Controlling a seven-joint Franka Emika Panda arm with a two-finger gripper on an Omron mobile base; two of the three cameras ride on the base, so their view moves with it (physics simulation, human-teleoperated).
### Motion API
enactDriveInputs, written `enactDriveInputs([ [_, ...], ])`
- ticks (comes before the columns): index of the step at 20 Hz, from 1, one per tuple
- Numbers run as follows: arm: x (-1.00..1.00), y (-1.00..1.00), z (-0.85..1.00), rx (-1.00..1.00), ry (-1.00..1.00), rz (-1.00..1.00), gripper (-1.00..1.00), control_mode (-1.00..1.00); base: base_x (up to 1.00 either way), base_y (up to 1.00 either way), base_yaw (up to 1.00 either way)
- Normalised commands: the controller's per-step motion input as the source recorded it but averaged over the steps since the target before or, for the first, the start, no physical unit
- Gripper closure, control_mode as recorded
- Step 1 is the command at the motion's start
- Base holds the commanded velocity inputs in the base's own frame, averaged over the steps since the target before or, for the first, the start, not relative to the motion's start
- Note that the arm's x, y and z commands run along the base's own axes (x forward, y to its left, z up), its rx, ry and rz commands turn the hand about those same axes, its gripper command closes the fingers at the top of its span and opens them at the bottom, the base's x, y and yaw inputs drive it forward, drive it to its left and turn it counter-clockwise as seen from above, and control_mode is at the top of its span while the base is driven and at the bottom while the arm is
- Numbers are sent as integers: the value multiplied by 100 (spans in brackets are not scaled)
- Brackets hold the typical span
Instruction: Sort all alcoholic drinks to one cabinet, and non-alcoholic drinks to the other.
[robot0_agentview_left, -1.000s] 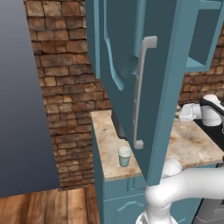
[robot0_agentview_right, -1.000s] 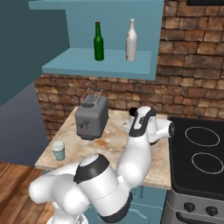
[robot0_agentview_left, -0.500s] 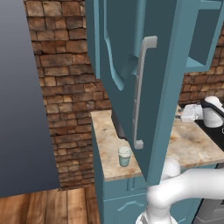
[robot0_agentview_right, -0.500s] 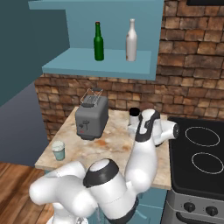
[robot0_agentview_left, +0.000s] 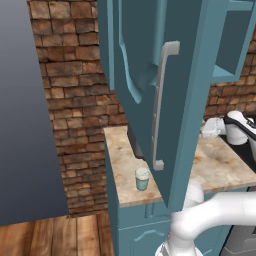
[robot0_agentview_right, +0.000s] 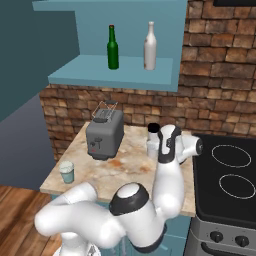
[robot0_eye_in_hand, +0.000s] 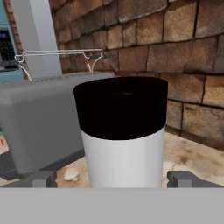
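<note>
Grey toaster sits on the counter, flask just right of it, between the gripper's wide-apart, ungrasping fingertips. Cream bottle stands on the shelf above, cup by the counter's front-left corner.

We see a white flask with a black cap beside a grey toaster, both on a beige marbled bench against a red-brown brick wall. On the teal shelf stand a green bottle and a cream-white bottle. A pale cup carries a greenish band, and the cabinet door is teal with a grey handle.
</note>
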Motion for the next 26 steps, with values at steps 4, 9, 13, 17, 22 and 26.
enactDriveInputs([
  [4, 21, -8, -5, 0, 0, 0, -100, -100, 0, 0, 0],
  [9, 29, -2, -8, 0, 0, 0, -100, -100, 0, 0, 0],
  [13, 27, 0, -13, 0, 0, 0, -100, -100, 0, 0, 0],
  [17, 21, 0, -19, 0, 0, 0, -100, -100, 0, 0, 0],
  [22, 6, 0, -17, 0, 0, 0, -100, -100, 0, 0, 0],
  [26, 0, 3, 0, 0, 0, 0, 100, -100, 0, 0, 0],
])
